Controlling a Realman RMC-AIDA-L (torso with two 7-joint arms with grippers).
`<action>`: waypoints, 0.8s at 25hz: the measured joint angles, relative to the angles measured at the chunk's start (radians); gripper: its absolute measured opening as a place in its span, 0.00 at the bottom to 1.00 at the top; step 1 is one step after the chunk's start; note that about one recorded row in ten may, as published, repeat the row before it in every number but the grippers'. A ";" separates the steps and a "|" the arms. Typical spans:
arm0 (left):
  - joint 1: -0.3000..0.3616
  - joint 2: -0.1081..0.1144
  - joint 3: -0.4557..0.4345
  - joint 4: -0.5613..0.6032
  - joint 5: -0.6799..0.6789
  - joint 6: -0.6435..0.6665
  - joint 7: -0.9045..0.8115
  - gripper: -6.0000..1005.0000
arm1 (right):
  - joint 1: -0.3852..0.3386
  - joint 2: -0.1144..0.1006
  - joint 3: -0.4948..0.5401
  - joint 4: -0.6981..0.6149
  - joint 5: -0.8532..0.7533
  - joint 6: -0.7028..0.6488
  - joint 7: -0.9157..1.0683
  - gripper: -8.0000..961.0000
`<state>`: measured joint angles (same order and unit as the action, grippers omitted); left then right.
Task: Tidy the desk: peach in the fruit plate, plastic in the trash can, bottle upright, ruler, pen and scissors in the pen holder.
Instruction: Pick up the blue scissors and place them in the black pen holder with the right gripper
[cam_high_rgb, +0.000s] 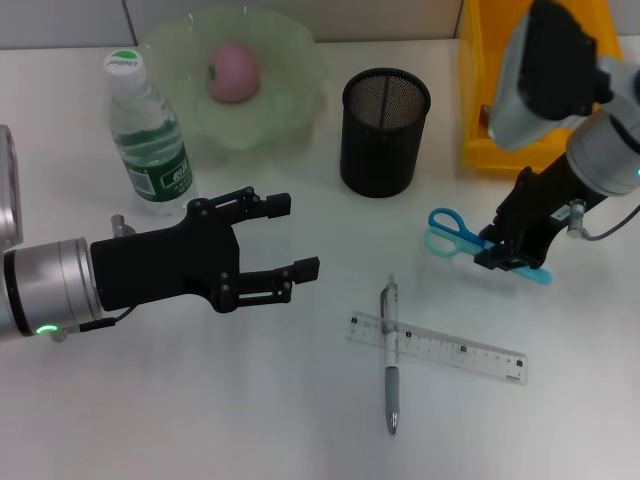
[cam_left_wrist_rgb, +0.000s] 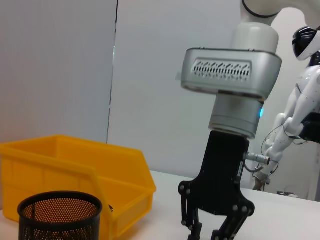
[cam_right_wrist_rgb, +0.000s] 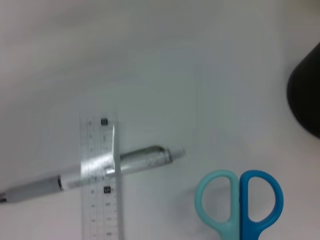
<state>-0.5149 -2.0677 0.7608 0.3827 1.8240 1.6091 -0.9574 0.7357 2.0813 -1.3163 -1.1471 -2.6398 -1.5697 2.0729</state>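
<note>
Pink peach already lies in the green fruit plate; the one water bottle stands upright. Plastic is visible on the desk. One pen, one clear ruler and one pair of blue scissors remain outside the mesh pen holder. Right gripper is closed on the scissors' blades beside the yellow bin; left gripper hangs spread and empty.

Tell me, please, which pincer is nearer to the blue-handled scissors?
The right pincer: it is at the blue-handled scissors, over their blades. The left pincer hovers open well off toward the robot's left, beside the clear plastic bottle.
</note>
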 joint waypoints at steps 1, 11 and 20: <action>0.000 0.000 0.000 0.000 0.000 0.000 0.000 0.83 | -0.020 0.000 0.031 -0.016 0.037 -0.002 -0.025 0.25; 0.007 0.002 -0.003 0.004 -0.010 0.005 -0.010 0.83 | -0.131 0.000 0.211 -0.031 0.275 0.004 -0.186 0.25; 0.008 0.002 -0.003 0.005 -0.013 0.010 -0.012 0.83 | -0.214 0.000 0.328 0.056 0.515 0.014 -0.373 0.25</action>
<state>-0.5067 -2.0662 0.7577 0.3878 1.8108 1.6187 -0.9689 0.5218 2.0815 -0.9885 -1.0910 -2.1253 -1.5560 1.6997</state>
